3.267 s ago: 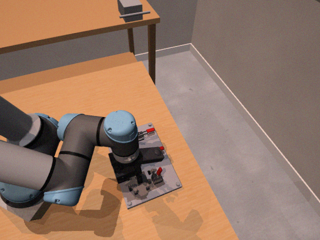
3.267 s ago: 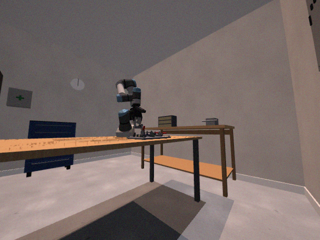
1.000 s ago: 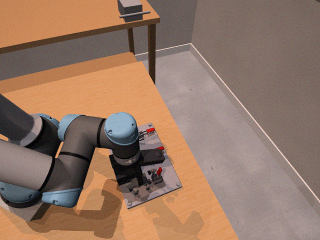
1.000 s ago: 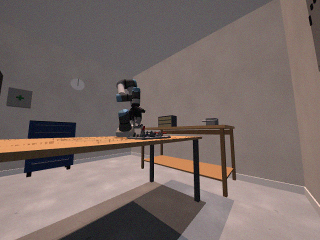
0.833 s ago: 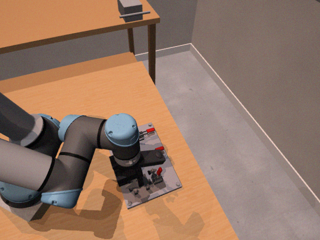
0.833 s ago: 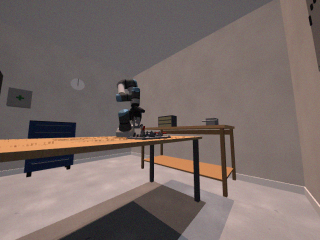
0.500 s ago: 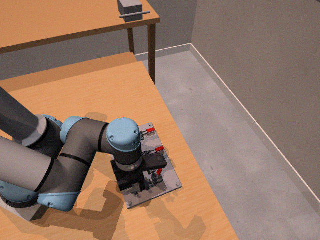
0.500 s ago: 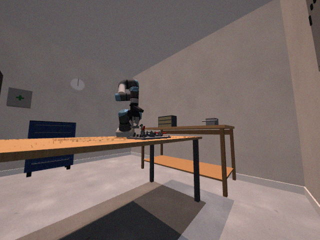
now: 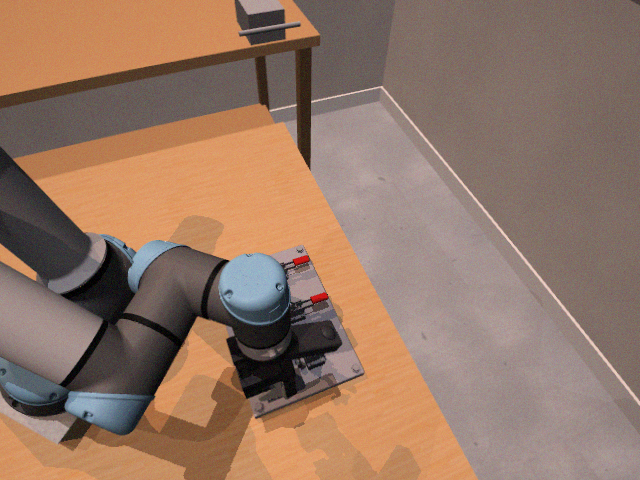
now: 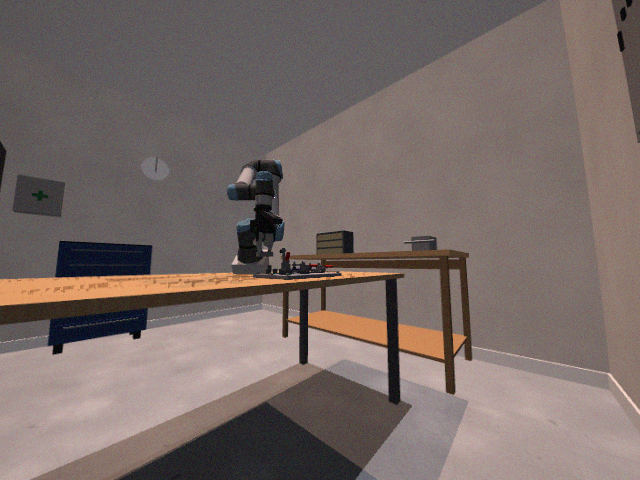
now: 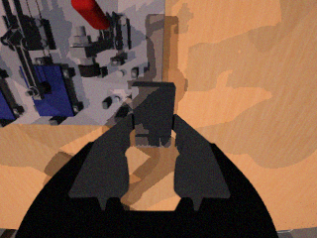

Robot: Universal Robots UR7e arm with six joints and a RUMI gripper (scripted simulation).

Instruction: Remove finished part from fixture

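Note:
My gripper [image 11: 154,115] is shut on the finished part [image 11: 154,113], a dark grey block held upright between the two fingertips. In the wrist view it hangs over the right edge of the grey fixture plate [image 11: 94,64], where the plate meets the wooden table. Two blue blanks [image 11: 52,89] [image 11: 6,106] sit clamped on the plate to the left. A red clamp handle [image 11: 90,12] stands up behind the part. In the top view the arm's wrist [image 9: 254,304] covers the part; the fixture [image 9: 310,321] lies near the table's right edge, with two red handles [image 9: 301,259] [image 9: 318,297] lying flat.
The table's right edge [image 9: 361,289] runs close beside the fixture, with floor beyond. A second table at the back carries a grey block with a bar [image 9: 261,19] and a slatted box [image 10: 334,241]. A blue cabinet [image 10: 98,289] stands by the far wall.

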